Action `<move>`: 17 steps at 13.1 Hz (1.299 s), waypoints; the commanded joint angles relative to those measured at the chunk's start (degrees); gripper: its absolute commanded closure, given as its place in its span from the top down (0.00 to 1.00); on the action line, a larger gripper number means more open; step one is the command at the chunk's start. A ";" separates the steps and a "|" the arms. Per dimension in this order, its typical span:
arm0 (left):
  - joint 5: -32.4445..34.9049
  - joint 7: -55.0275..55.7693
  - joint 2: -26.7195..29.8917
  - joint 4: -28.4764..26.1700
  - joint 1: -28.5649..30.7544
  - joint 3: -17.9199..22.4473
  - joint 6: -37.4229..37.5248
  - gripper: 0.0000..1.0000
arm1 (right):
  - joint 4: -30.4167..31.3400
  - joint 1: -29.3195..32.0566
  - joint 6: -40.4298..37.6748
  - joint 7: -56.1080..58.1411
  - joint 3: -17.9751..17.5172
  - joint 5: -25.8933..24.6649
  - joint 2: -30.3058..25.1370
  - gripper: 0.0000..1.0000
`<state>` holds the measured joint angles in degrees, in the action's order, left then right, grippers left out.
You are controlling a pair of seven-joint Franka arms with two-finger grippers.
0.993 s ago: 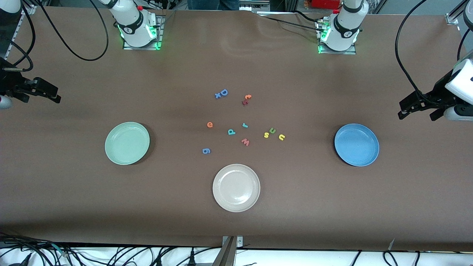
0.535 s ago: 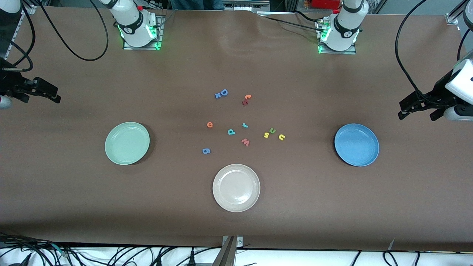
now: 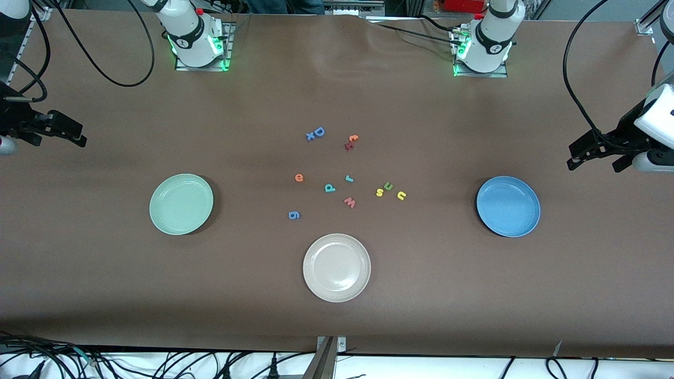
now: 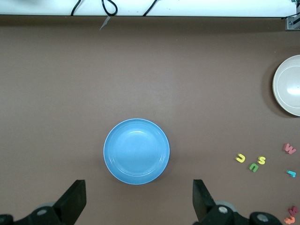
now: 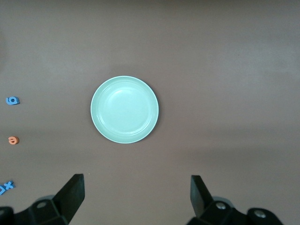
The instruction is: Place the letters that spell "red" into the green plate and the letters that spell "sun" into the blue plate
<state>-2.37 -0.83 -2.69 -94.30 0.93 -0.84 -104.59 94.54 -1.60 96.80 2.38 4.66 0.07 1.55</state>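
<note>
Both arms wait high at the table ends. Left gripper point(image 3: 592, 155) and right gripper point(image 3: 71, 134) have fingers spread wide, nothing held. Green plate point(image 3: 181, 203) and blue plate point(image 3: 508, 206) lie flat. Letters lie flat mid-table: e point(image 3: 298, 178), d point(image 3: 329, 188), r point(image 3: 348, 178); s point(image 3: 379, 192), u point(image 3: 388, 186), n point(image 3: 401, 196) in a short row running toward the blue plate.

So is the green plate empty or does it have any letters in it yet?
Empty. The green plate shows only its bare inside in the front and right wrist views; the orange e lies on the table.
</note>
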 commanded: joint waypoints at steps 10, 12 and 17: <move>0.61 0.65 0.14 0.87 0.12 -0.39 0.27 1.00 | 0.29 0.10 -0.82 -0.10 -0.09 -0.15 -0.41 1.00; 0.61 0.65 0.14 0.87 0.03 -0.48 0.27 1.00 | -0.58 -0.16 -0.82 -0.09 -0.61 -0.24 -0.06 1.00; 0.61 0.57 0.14 0.87 0.03 -0.48 0.27 1.00 | -0.76 -3.67 -3.35 -0.01 -0.71 -0.24 1.70 1.00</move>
<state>-2.37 -0.83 -2.68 -94.20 0.89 -0.99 -104.59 94.53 -3.66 95.91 2.56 3.93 0.07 2.65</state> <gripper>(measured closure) 0.000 0.000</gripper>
